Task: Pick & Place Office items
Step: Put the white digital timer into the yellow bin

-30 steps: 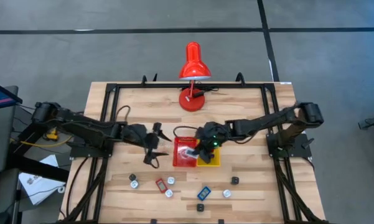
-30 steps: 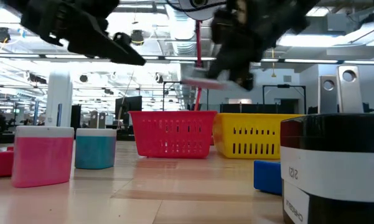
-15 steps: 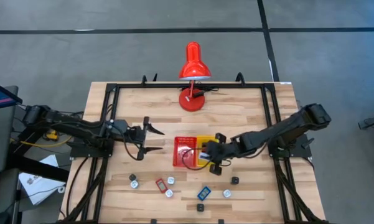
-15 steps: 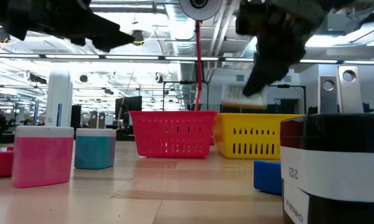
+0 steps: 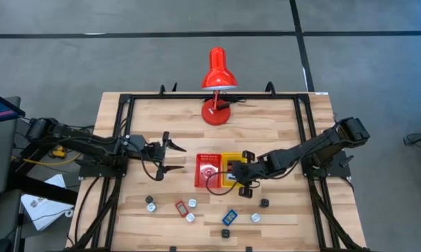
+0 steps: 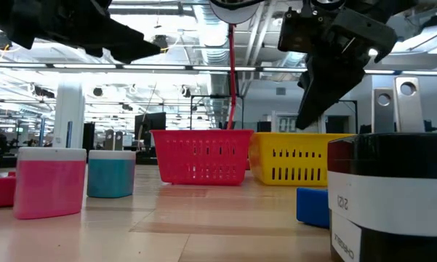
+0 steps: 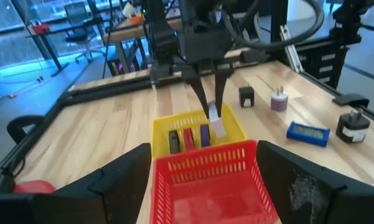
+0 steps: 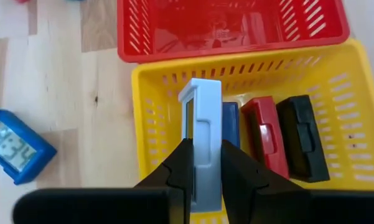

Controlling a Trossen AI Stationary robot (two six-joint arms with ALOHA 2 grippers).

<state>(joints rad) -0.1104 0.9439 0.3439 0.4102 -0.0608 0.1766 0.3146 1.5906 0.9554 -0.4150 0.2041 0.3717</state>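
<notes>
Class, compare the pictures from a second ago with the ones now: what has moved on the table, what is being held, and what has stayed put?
The right gripper, shut on a pale grey clock, swung from over the red basket to over the yellow basket. The left gripper, open, drew back toward its own side. Baskets, red lamp and the loose items in front stayed put.

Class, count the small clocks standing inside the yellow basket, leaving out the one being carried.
3: blue clock, red clock and black clock stand side by side in the yellow basket. The right end effector holds a fourth, a grey clock, above it.
</notes>
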